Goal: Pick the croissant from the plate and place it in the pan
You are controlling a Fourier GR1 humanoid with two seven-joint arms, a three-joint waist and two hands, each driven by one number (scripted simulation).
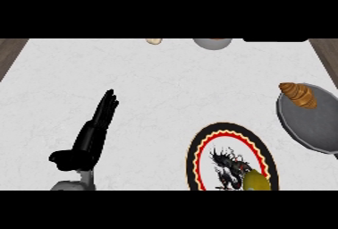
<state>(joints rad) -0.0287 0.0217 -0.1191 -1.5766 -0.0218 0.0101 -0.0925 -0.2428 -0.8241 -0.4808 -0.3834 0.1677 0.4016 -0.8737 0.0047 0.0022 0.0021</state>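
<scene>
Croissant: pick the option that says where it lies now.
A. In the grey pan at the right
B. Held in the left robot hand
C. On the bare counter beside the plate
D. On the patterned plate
A. The croissant rests inside the grey pan near its far rim, while the patterned plate carries none and the open left robot hand holds nothing.

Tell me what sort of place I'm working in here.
Most likely a kitchen counter: a white marbled countertop carrying a grey pan with a croissant in it, and a decorated plate near the front edge. The left hand rests open on the left.
</scene>
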